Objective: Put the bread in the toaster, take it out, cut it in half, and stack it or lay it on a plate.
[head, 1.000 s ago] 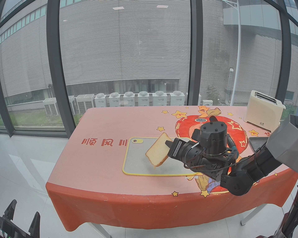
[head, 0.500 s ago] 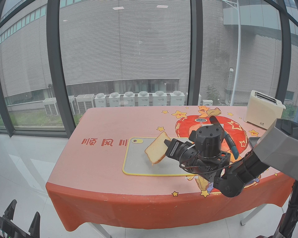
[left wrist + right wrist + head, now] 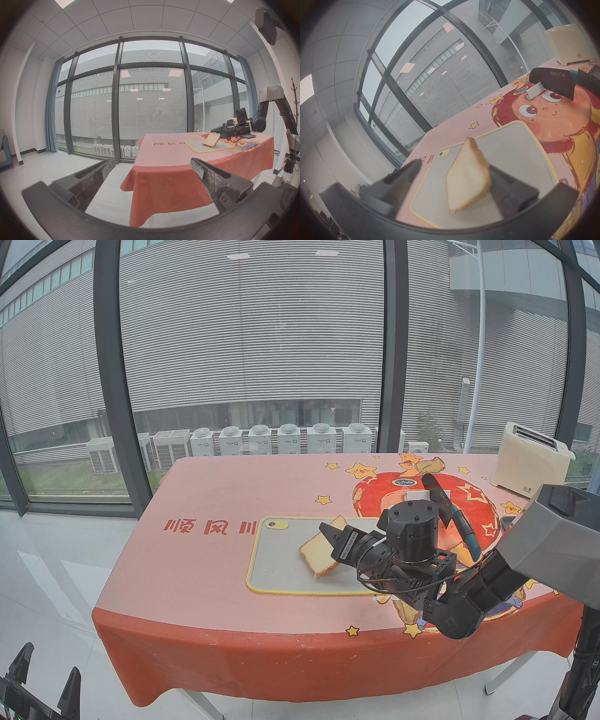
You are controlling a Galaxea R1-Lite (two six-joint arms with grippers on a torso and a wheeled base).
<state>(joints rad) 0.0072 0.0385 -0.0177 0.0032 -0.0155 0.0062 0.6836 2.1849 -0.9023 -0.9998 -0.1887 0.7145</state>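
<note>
Desk point(image 3: 206, 565), orange cloth. Grey cutting board point(image 3: 275, 565), yellow-rimmed, centre-front. Cream toaster point(image 3: 531, 462) at the far right corner, well apart. Right claw point(image 3: 329, 540) low over the board, fingers spread. Bread slice point(image 3: 315, 549) between them, tilted, lower edge on the board, seemingly leaning on one finger, not pinched. Knife point(image 3: 453, 515) right of the board. Left claw point(image 3: 152, 162) off the desk, wide open, empty.

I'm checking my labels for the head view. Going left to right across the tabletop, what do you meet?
In order: red lettering on the cloth → bread slice → knife → toaster.
</note>
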